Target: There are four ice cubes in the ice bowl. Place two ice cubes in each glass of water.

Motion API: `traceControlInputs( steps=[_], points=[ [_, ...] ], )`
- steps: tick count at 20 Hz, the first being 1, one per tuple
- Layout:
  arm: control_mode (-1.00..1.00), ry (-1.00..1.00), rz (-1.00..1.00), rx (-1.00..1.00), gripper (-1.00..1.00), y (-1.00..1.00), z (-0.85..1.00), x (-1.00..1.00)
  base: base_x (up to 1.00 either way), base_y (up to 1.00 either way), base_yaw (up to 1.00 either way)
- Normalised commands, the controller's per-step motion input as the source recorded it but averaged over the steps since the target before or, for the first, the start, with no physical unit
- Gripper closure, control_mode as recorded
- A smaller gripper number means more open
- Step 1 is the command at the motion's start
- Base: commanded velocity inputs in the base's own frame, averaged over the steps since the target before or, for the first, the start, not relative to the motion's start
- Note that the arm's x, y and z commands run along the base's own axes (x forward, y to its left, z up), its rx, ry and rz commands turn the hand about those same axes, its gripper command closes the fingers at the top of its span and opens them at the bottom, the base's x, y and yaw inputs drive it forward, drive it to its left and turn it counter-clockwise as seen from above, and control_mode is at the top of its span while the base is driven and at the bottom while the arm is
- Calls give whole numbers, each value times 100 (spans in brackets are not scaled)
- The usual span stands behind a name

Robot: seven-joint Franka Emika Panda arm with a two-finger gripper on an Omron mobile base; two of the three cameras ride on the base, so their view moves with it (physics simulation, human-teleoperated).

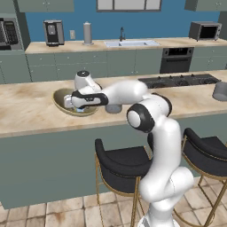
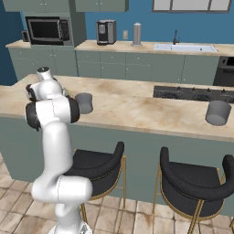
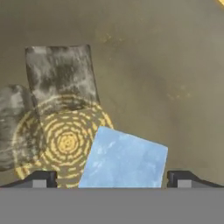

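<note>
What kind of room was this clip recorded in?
A rendered home kitchen, it seems: a black microwave on the grey-green back counter, a steel sink with a dark tap, and black cushioned bar stools at a beige marble island.

- My arm rises from the base, bends at a dark elbow joint, and reaches out to the far left.
- The forearm lies nearly level; the wrist turns the hand downward.
- My pincer [image 3: 112,179] points straight down, jaws spread wide.
- Both dark fingertips [image 3: 41,179] show apart, nothing clamped between them.
</note>
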Motion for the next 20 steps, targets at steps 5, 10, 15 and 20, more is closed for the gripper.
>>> traceControlInputs(
  steps=[5,10,15,20],
  points=[
    [-100,0,0,0,-100,19,-4,39,0,0,0],
    [-100,5,0,-3,100,18,-2,7,0,0,0],
    [-100,-2,0,0,100,-1,0,-9,0,0,0],
    [-100,-20,0,3,100,-61,54,-38,0,0,0]
  ],
)
